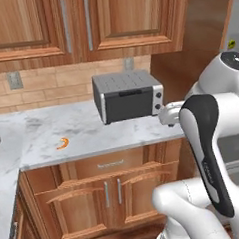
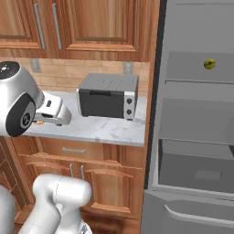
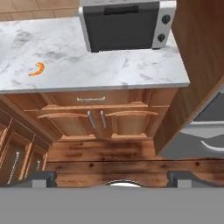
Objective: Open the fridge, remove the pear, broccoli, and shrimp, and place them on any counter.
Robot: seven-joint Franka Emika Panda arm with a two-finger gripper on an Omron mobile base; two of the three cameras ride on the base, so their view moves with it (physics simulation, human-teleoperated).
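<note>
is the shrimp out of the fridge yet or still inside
Out. The shrimp lies on the white marble counter, to the left of the toaster oven, apart from it, while the fridge stands open beside the counter.

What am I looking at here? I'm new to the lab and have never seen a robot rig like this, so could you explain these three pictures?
These are rendered pictures of a simulated kitchen. The machine is a white robot arm with dark joints, on a base that can drive. Two pictures come from cameras on that base, looking forward from the arm's left and right. The third comes from a camera on the hand, looking along the gripper; its two dark fingertips stand apart with nothing between them.

On the marble counter lie a small orange shrimp and, further right, a grey toaster oven. In the right base view the fridge stands open, and a small yellowish-green fruit, probably the pear, rests on an upper shelf. The gripper holds nothing.
</note>
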